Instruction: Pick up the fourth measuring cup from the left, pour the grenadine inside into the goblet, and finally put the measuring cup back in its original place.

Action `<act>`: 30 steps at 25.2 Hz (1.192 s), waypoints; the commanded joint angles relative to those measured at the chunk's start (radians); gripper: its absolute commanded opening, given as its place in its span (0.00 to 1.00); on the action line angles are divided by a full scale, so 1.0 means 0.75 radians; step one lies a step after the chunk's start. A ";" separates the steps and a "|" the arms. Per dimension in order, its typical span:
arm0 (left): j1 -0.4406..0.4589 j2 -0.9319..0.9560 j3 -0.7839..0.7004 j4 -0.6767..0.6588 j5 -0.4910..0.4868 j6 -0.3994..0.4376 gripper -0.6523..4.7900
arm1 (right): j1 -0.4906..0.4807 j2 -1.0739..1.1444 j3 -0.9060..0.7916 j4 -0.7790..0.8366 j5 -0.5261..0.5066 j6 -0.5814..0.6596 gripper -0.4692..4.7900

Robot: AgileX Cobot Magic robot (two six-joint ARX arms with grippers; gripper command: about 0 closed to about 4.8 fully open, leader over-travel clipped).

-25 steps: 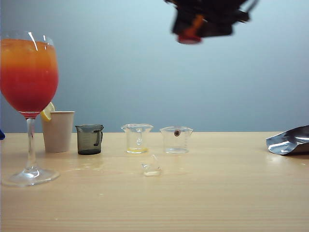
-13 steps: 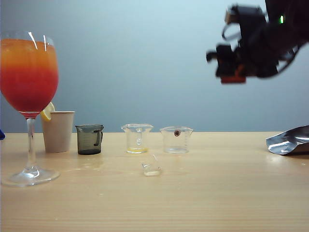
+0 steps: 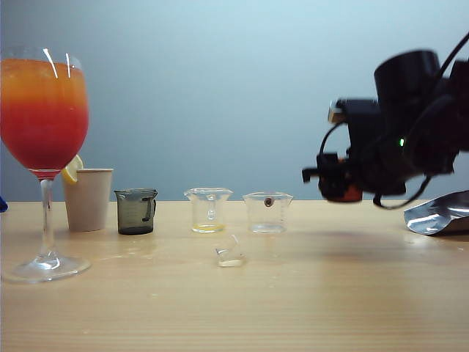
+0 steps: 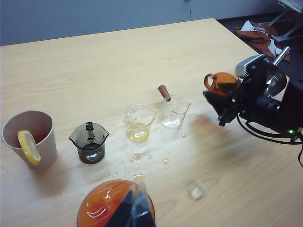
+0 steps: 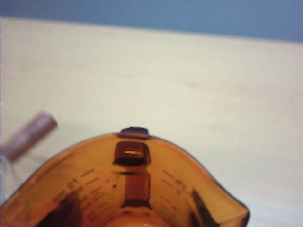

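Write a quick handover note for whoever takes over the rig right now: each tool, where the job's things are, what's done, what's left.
Right tool: shut on the amber measuring cup, held in the air right of the cup row.
Left tool: above the goblet; shut, holding nothing.
Goblet stands at the table's left end, its drink red below and orange above.
Grey cup and two clear cups stand in the row; the spot right of them is free.
Done: pour appears finished.
Left: set the amber cup down at the row's right end and release.

Tall clear stemmed goblet (image 3: pixel 44 147): orange grading to red. Translucent amber-brown measuring cup (image 5: pixel 128 189): printed graduations. Smoky dark-grey cup (image 3: pixel 136 211). White paper cup (image 3: pixel 89 198).
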 commanded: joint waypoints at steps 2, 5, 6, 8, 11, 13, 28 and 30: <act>0.000 0.006 0.002 0.015 0.006 0.027 0.11 | 0.001 0.058 0.008 0.085 -0.001 0.008 0.25; 0.000 0.015 0.002 0.016 0.005 0.028 0.11 | -0.002 0.122 0.024 0.121 0.004 0.008 0.25; 0.000 0.018 0.002 0.017 0.005 0.028 0.11 | -0.002 0.141 0.033 0.126 0.004 0.008 0.25; 0.000 0.021 0.002 0.015 0.006 0.033 0.11 | -0.001 0.182 0.057 0.132 0.004 0.008 0.25; 0.000 0.022 0.002 0.012 0.006 0.032 0.11 | -0.003 0.239 0.098 0.144 0.004 0.007 0.25; 0.000 0.022 0.002 0.012 0.005 0.032 0.11 | -0.010 0.256 0.119 0.142 0.004 0.007 0.25; 0.000 0.021 0.002 0.011 0.006 0.047 0.11 | -0.012 0.261 0.128 0.102 -0.011 0.112 1.00; 0.000 0.022 0.002 0.011 0.006 0.046 0.11 | -0.011 0.253 0.127 0.086 -0.011 0.112 1.00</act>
